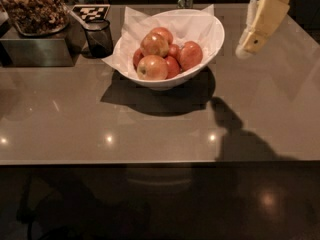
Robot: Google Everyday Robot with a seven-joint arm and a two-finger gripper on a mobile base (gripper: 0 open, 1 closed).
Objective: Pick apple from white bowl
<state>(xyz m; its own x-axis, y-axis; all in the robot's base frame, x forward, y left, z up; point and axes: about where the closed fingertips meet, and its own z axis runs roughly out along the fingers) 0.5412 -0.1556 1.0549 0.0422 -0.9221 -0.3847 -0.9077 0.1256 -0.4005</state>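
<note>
Progress is nil as far as shows: the apple [191,55] sits inside the bowl [165,83], on the right of the heap and close to the right wall, touching a redder fruit beside it. The claw [247,46] hangs in the air to the right of the bowl, outside the rim and apart from it, with no fruit in it. Whether it is wide or narrow I cannot tell. Everything is left to do, I judge: reach over the rim, come down on the apple, grip, lift clear. The apple is round and smooth, with even red-orange skin and a dull shine, so it may slip or roll against its neighbours. The bowl is glossy white and wide, its rim slanted and higher at the back. The paper [132,26] lining it is crumpled, with stiff corners standing above the rim. The claw looks like pale cream plastic, flat-sided. Under the bowl the bench [150,134] is polished grey-brown, mirroring small lights.
</note>
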